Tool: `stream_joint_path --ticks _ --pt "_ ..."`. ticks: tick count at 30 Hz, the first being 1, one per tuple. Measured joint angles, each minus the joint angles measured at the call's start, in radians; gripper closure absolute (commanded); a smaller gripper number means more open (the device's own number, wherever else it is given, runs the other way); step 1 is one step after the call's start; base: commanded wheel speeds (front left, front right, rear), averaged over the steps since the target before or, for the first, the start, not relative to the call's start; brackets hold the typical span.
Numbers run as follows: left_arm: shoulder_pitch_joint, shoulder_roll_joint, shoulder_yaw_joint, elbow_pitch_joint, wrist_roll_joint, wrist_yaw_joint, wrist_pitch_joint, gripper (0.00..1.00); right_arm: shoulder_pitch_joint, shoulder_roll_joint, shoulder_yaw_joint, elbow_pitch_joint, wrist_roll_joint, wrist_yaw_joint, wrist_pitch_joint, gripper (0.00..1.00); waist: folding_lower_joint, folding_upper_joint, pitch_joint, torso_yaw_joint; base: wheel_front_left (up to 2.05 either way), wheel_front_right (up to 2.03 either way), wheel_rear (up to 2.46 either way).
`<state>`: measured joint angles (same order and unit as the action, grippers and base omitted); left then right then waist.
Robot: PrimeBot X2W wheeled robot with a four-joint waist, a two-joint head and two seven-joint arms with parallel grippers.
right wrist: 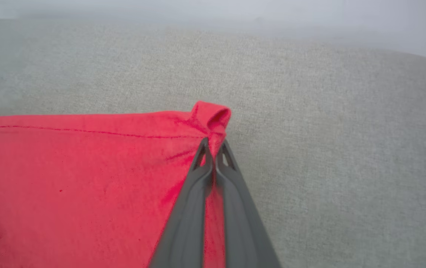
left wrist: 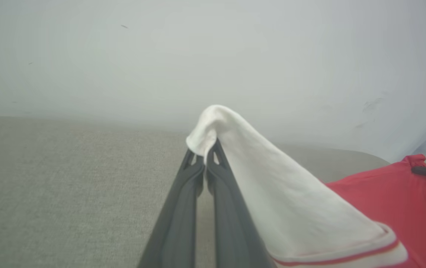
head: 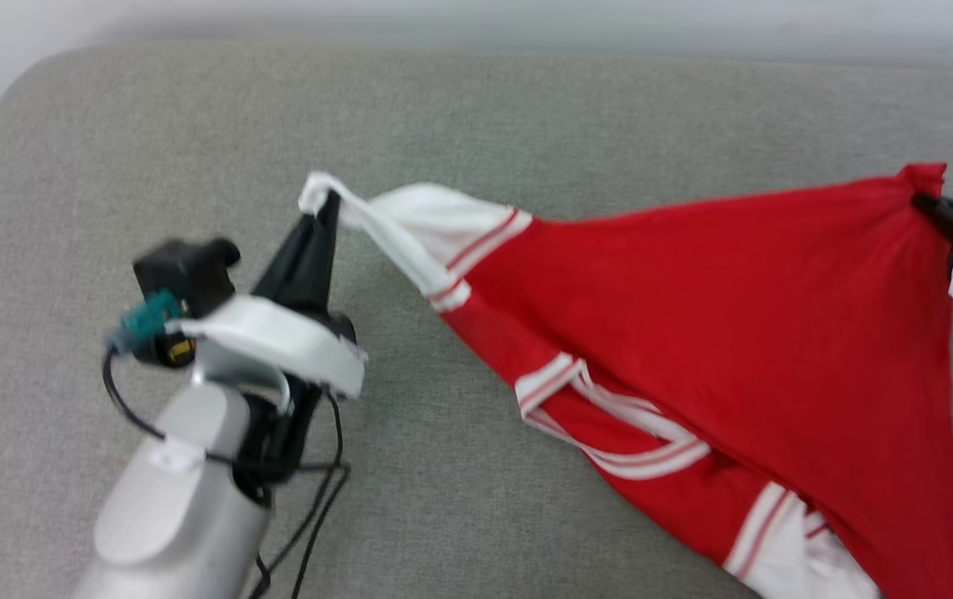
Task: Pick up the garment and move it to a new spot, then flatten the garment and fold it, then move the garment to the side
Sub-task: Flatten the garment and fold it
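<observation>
Left gripper (head: 325, 206) clamped tight on the white sleeve (head: 409, 220) tip, right gripper (head: 927, 203) likewise on a red hem corner (right wrist: 213, 113), jersey T-shirt (head: 692, 291) stretched between over the grey bench (head: 526, 108): thin bites, tension may slip either; bare room leftward and toward the far edge.
</observation>
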<state>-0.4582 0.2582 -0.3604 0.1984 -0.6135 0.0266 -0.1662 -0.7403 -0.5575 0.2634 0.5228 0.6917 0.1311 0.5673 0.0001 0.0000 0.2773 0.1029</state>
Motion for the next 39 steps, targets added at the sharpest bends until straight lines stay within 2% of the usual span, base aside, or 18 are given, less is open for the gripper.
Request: stream_joint_path --ticks 6,10,16,20,23,31,39 --pt "-0.223 -0.012 0.032 0.160 -0.030 -0.042 0.008 1.00 -0.077 0.070 -0.082 0.032 -0.105 0.000 -0.074 1.00 -0.0001 0.0000 -0.034 -0.039 0.00 0.00 0.00" --pt "-0.405 -0.003 0.037 0.283 -0.009 -0.060 0.008 1.00 -0.164 0.113 -0.129 0.046 -0.189 0.000 -0.124 1.00 -0.0001 0.0000 -0.036 -0.064 0.00 0.00 0.00" --pt "-0.673 0.034 0.037 0.464 0.048 -0.061 0.009 1.00 -0.331 0.190 -0.207 0.084 -0.296 0.000 -0.216 1.00 0.0000 0.0000 -0.016 -0.096 0.00 0.00 0.00" --pt "-0.831 0.067 0.044 0.575 0.067 -0.054 0.020 1.00 -0.453 0.264 -0.258 0.136 -0.328 0.000 -0.274 1.00 -0.0001 -0.0001 -0.005 -0.128 0.00 0.00 0.00" --pt "-0.942 0.079 0.050 0.639 0.074 -0.053 0.021 1.00 -0.546 0.293 -0.292 0.182 -0.360 0.000 -0.326 1.00 -0.0001 0.0000 0.014 -0.142 0.00 0.00 0.00" --pt "-1.159 0.100 0.047 0.737 0.092 -0.059 0.022 1.00 -0.751 0.321 -0.312 0.271 -0.419 0.000 -0.402 1.00 0.0000 0.0000 0.092 -0.148 0.00 0.00 0.00" --pt "-1.212 0.090 0.055 0.816 0.072 -0.082 0.000 1.00 -0.809 0.346 -0.278 0.334 -0.421 0.000 -0.439 1.00 0.0000 -0.0001 0.211 -0.136 0.00 0.00 0.00"
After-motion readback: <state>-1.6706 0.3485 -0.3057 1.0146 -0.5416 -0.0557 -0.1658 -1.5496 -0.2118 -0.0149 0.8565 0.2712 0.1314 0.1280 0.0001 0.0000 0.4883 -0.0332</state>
